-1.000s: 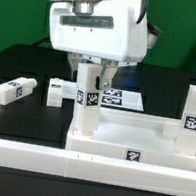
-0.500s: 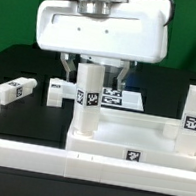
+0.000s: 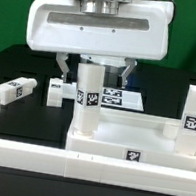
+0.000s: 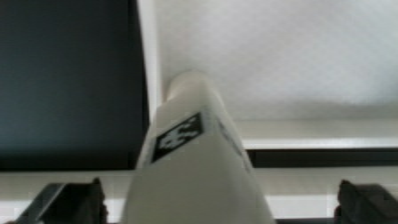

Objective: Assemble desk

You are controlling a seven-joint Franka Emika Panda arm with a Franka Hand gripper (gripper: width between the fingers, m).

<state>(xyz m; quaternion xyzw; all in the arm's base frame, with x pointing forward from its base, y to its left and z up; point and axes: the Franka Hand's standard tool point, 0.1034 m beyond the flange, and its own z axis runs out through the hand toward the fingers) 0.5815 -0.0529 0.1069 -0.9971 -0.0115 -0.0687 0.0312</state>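
We find the gripper (image 3: 95,69) spread, its fingers (image 4: 68,203) flanking the upright leg (image 3: 86,94) without contact; the wrist view shows their tips at its bottom edge. That leg stands at a corner of the panel (image 3: 129,153), and we cannot make out its seating. A second leg (image 3: 193,112) stands opposite. Two loose legs (image 3: 14,90) lie on the tabletop (image 3: 32,123).

Marker board (image 3: 123,98) partly behind leg (image 3: 87,97)
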